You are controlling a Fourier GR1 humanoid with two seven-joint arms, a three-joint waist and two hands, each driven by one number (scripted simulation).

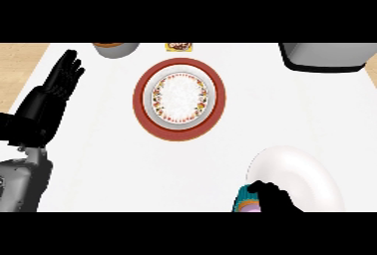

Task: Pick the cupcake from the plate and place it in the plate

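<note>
Cupcake (246, 203) apparently in right hand (274, 198) beside white plate (298, 180), patterned plate (180, 98) well apart

Right hand (276, 198) seemingly around cupcake (244, 203)

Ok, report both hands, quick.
Left hand: open, resting, holding nothing.
Right hand: shut on the cupcake beside the white plate.

Left hand (60, 79) resting open, right hand (274, 196) curled low
</note>
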